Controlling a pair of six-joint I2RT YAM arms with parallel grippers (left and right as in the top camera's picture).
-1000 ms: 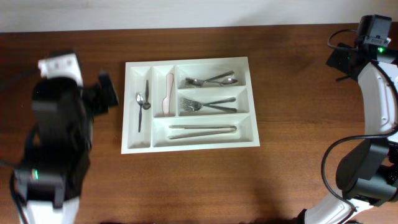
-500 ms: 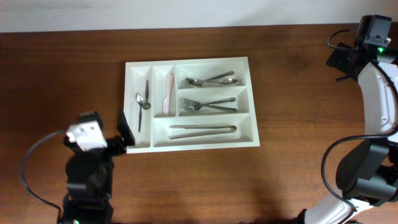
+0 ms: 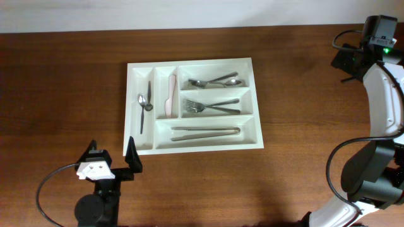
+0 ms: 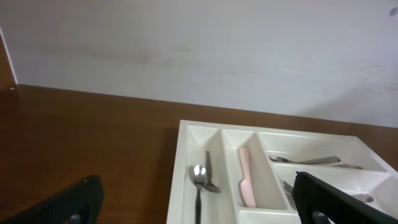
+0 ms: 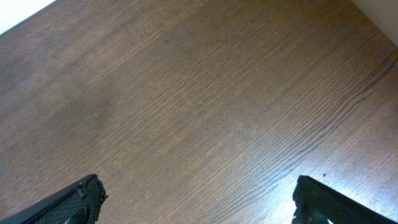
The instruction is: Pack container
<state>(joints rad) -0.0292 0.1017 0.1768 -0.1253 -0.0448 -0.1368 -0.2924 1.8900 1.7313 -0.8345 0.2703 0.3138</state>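
Overhead: the container is lying mid-counter, long axis left-right, w/ cutlery in every compartment. The left gripper is sitting just off its near-left corner, much nearer than the other.

Left wrist: it is gaping wide, holding nothing, w/ the container straight ahead.

Right wrist: the right gripper is standing fully open & empty, facing only bare counter.

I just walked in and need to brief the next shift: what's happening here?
Neither arm is handling anything. The white container sits on the table with cutlery in all five compartments. The left gripper hangs open near one corner; the right gripper is open, well away from it.
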